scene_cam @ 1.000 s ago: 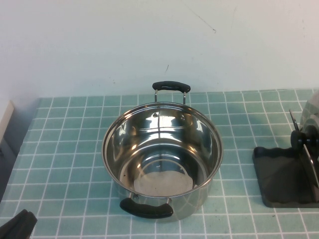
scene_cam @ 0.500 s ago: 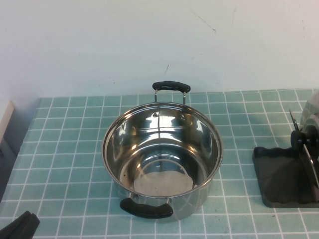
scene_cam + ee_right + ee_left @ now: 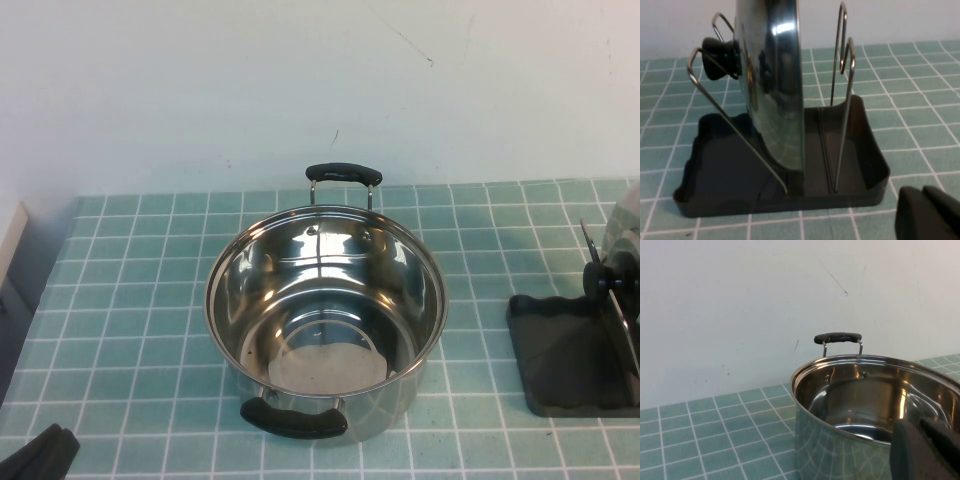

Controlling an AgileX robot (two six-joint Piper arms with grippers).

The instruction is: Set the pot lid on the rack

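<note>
Lid (image 3: 772,85) stands on edge in rack (image 3: 860,175), task looks done. Left gripper (image 3: 38,455) parked near pot (image 3: 325,310), right gripper (image 3: 927,212) beside rack; finger state of both unclear. Next: retreat only.

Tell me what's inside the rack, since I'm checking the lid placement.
The pot lid stands on edge in the rack, between wire loops. Its bottom edge is hidden. Left gripper and right gripper are clear.

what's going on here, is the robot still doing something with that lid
Nothing is being held right now. The pot lid stands on edge in the rack, between its wire loops. The steel pot sits open mid-table. The left gripper is low at the near left corner, and the right gripper is just in front of the rack.
</note>
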